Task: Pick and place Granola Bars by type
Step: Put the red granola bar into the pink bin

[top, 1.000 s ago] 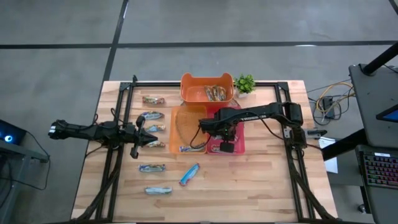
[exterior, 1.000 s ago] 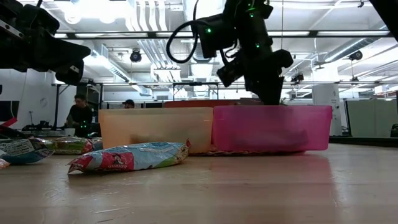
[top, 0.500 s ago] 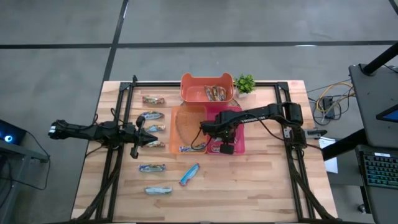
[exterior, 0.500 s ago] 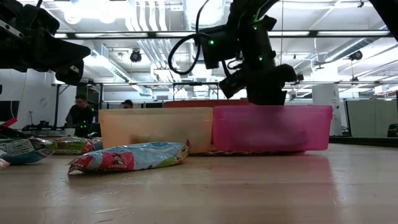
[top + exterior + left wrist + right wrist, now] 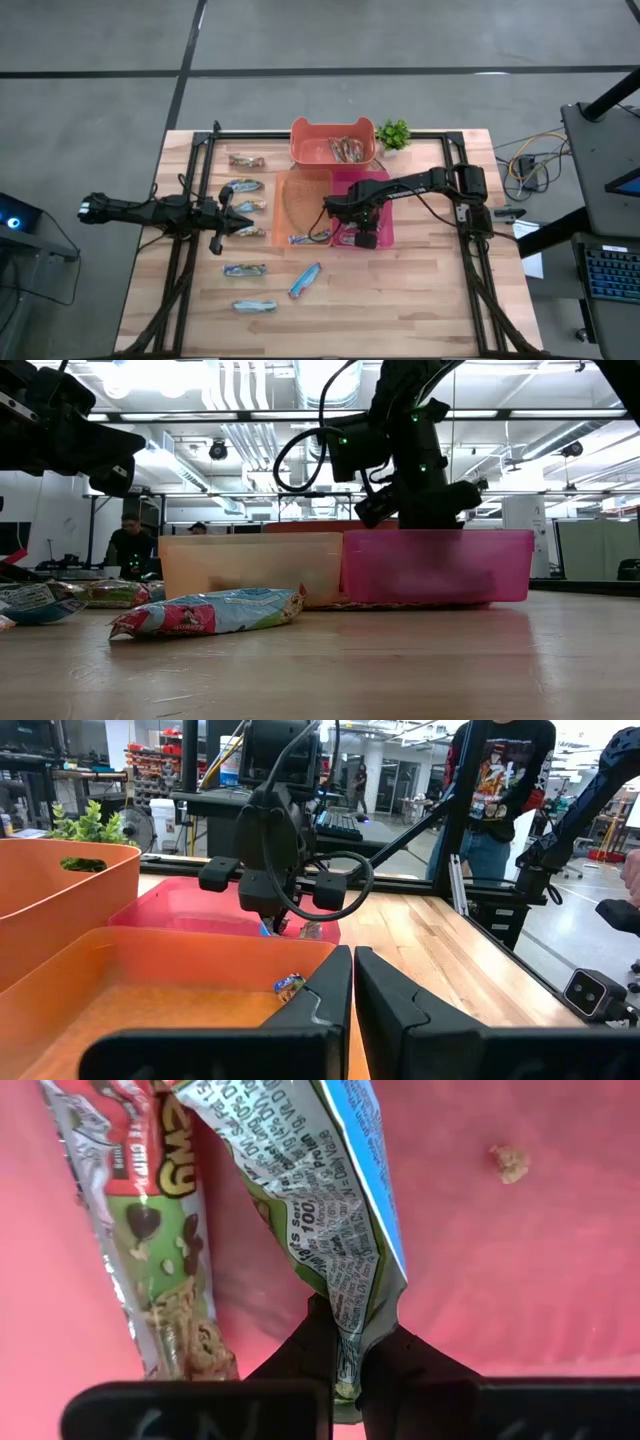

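My right gripper (image 5: 348, 1365) points down inside the pink bin (image 5: 380, 232), shut on a blue-silver granola bar (image 5: 330, 1190). Another bar with a green and red wrapper (image 5: 150, 1230) lies flat on the pink bin's floor beside it. Several more bars lie on the table's left half, such as one (image 5: 245, 270) and another (image 5: 305, 280). One bar (image 5: 300, 238) lies in the pale orange bin (image 5: 300, 190). The far orange bin (image 5: 312, 150) holds brownish bars (image 5: 347, 148). My left gripper (image 5: 353, 990) waits shut and level at the table's left, holding nothing. My right gripper pinches the blue-silver bar's crimped end (image 5: 350, 1342) between its two fingers (image 5: 310, 1350). The fingers come from above, pointing down. The bar hangs below them into the pink bin; whether its lower end touches the floor, I cannot tell.
A small green plant (image 5: 394, 133) stands at the far edge, right of the orange bin. A crumb (image 5: 510, 1163) lies on the pink bin's floor. Black frame rails (image 5: 200, 170) run along both sides of the table. People stand in the room behind.
My right gripper has sunk into the pink bin with the blue-silver bar still hanging from it; its fingers have stayed shut. My left arm has kept still.
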